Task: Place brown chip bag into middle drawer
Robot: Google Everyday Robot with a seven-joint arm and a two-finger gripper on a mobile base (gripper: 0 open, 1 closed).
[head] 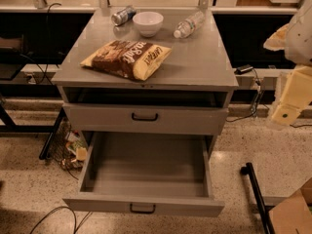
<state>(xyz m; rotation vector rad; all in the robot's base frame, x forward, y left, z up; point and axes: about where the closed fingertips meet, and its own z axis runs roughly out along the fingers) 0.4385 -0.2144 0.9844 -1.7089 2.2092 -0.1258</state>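
The brown chip bag (127, 58) lies flat on the grey cabinet top (204, 62), near its front left. The middle drawer (146, 167) is pulled far out below and holds nothing; its black bar handle faces me. My gripper (288, 106) hangs at the right edge of the view, off to the right of the cabinet and higher than its top. It is well apart from the bag and holds nothing that I can see.
A white bowl (147, 23), a small silver can (123, 15) and a clear plastic bottle (189, 25) sit at the back of the cabinet top. The upper drawer (144, 117) stands slightly out. Cables and clutter lie on the floor at left; a black bar (256, 194) and cardboard at lower right.
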